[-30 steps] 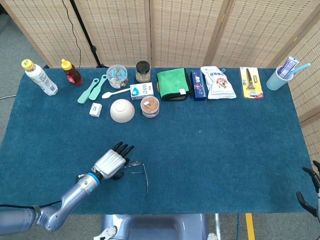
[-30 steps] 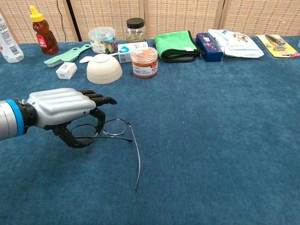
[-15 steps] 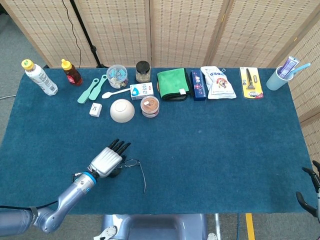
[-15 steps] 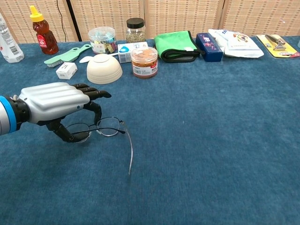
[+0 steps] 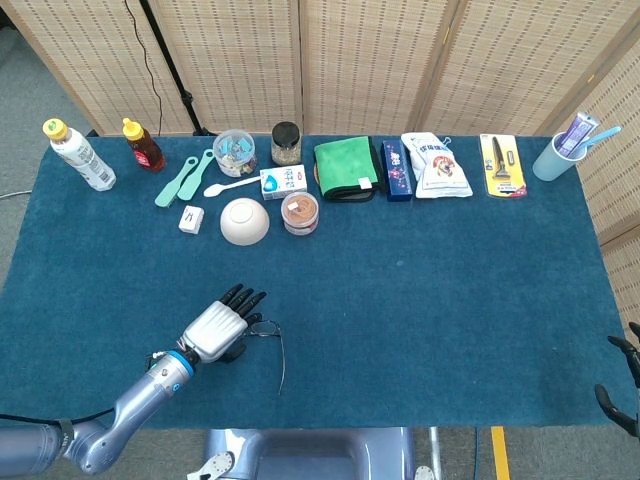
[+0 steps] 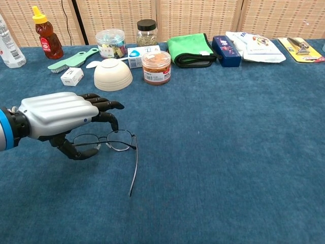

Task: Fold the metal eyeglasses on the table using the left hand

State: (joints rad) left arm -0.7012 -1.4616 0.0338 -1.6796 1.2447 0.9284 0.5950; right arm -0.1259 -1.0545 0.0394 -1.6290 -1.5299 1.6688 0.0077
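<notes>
We see our left hand [image 6: 61,119] reaching low over the near-left part of the blue surface [image 6: 228,152], back upward, fingers stretched forward while the thumb curls beneath beside the metal eyeglasses [image 6: 104,141] at the near rim, not gripping them. The eyeglasses lie on the surface just beside the fingers, lenses toward the hand and one temple [image 6: 134,170] sticking out toward the front edge. Our right hand [image 5: 622,385] barely shows at the frame's corner and we cannot tell its state; the labels on the far boxes and packets are too small to read.
</notes>
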